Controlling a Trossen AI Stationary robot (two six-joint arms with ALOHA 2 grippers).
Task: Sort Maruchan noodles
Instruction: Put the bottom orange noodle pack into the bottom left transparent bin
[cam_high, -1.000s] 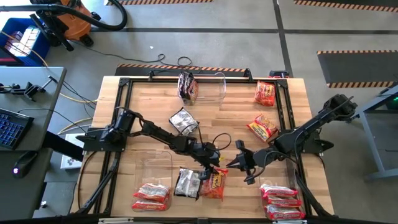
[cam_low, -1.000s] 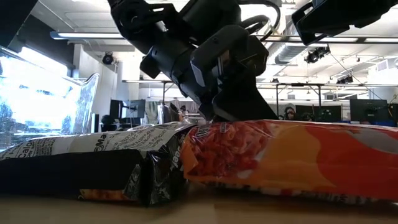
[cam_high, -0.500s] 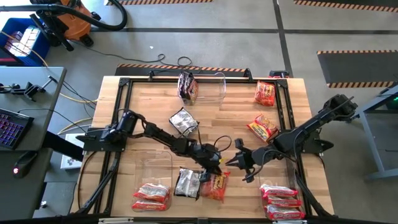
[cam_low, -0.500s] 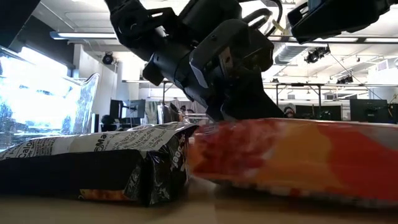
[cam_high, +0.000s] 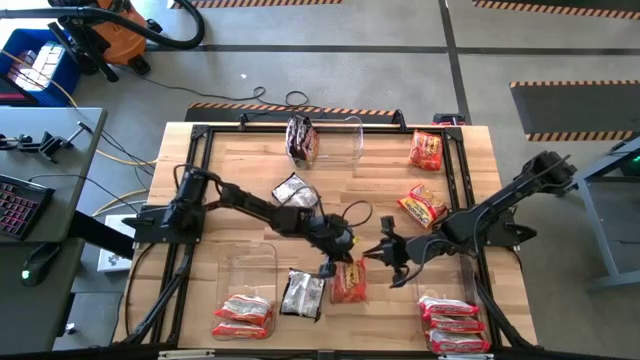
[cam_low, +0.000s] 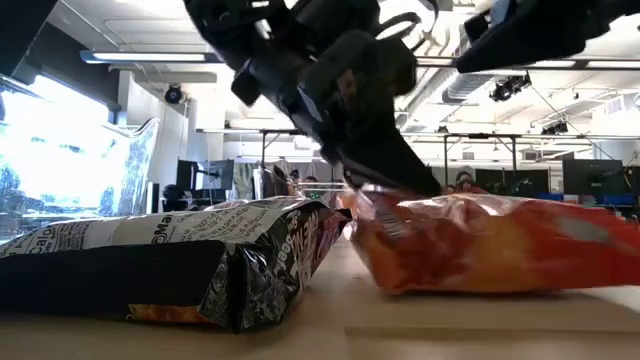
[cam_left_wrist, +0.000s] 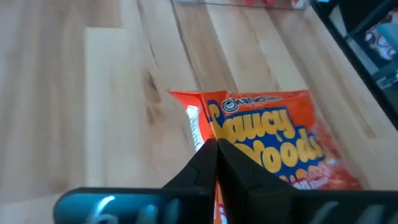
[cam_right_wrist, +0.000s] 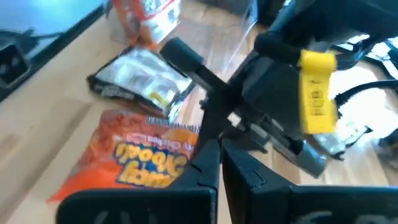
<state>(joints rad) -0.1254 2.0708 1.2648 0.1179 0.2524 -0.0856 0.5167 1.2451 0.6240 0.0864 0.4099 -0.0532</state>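
Crinkly orange packet (cam_high: 349, 283), light and slippery I judge, sits pinched by its top edge in my closed left gripper (cam_high: 338, 262), while my right gripper (cam_high: 376, 253) hovers closed and empty.

— What lies on the wooden table (cam_high: 240, 180)?

— Noodle packets: two orange ones (cam_high: 425, 150) near the far right corner, a silver one (cam_high: 292, 192) in the middle, a dark one (cam_high: 303, 294) beside an orange packet (cam_high: 349, 281) at the front. Also clear bins (cam_high: 247, 270).
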